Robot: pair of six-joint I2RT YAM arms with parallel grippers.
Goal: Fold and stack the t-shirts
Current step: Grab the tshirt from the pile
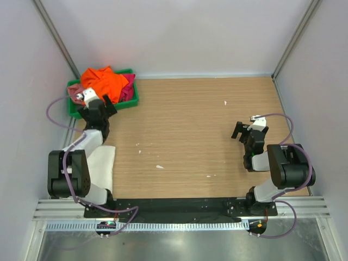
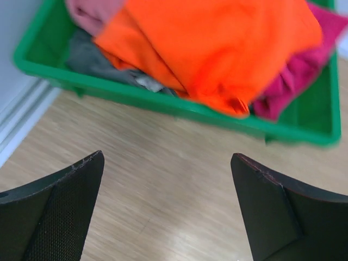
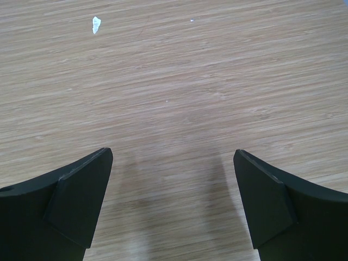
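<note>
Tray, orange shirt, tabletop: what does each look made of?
Tray: looks like moulded plastic, glossy green, with a smooth, stiff rim.
Orange shirt: soft matte cloth, likely knit cotton or a blend; it folds and creases.
Tabletop: wood-grain surface with a slight sheen, probably laminate rather than solid wood, but the look leaves that open.

place: robot lab test cell | evidence: plain white enclosure walls (image 1: 190,32), aluminium mounting rail (image 1: 54,209), wood-laminate tabletop (image 1: 190,125)
</note>
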